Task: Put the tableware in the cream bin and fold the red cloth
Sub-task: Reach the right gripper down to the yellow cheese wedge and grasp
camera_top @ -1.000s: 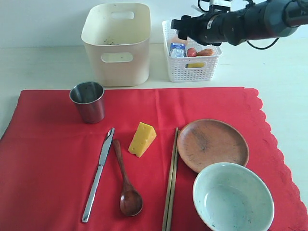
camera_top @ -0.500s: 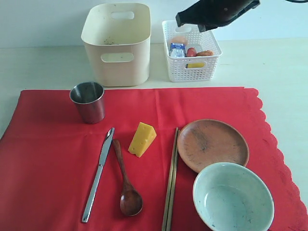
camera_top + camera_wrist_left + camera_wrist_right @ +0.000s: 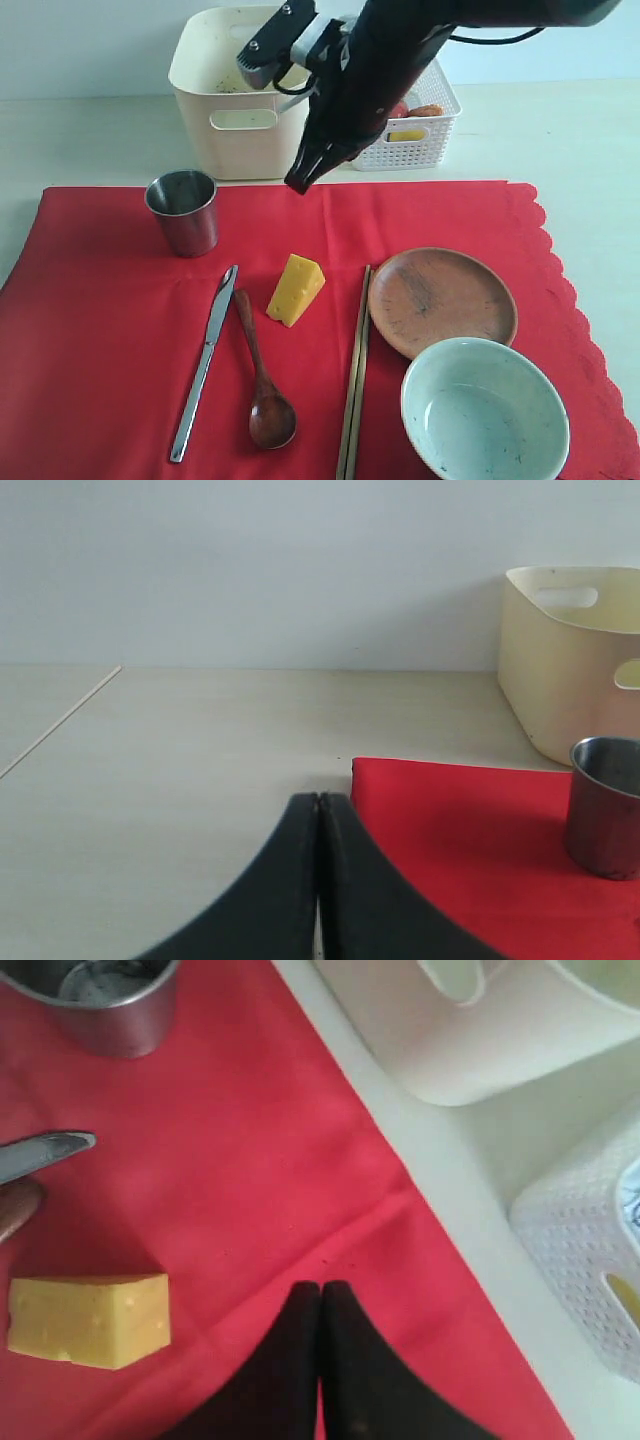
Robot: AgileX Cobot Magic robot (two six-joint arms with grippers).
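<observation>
The red cloth (image 3: 120, 360) lies flat with a steel cup (image 3: 183, 211), steel knife (image 3: 205, 360), dark wooden spoon (image 3: 262, 385), wooden chopsticks (image 3: 354, 375), brown plate (image 3: 442, 300) and pale green bowl (image 3: 485, 410) on it. The cream bin (image 3: 240, 95) stands behind the cloth. My right gripper (image 3: 298, 184) hangs shut and empty over the cloth's far edge, above the cheese wedge (image 3: 295, 289); its wrist view shows the gripper (image 3: 321, 1288) beside the cheese (image 3: 88, 1320). My left gripper (image 3: 319, 798) is shut and empty near the cloth's corner (image 3: 400, 790), with the cup (image 3: 605, 805) and bin (image 3: 570, 650) beyond.
A white lattice basket (image 3: 415, 145) holding food items stands right of the cream bin, partly hidden by my right arm (image 3: 400, 50). Bare pale table (image 3: 80, 140) surrounds the cloth. The left arm does not show in the exterior view.
My right arm has swung from over the white basket leftward and down toward the cloth's far edge. Its gripper has shut. Nothing on the cloth has moved.
</observation>
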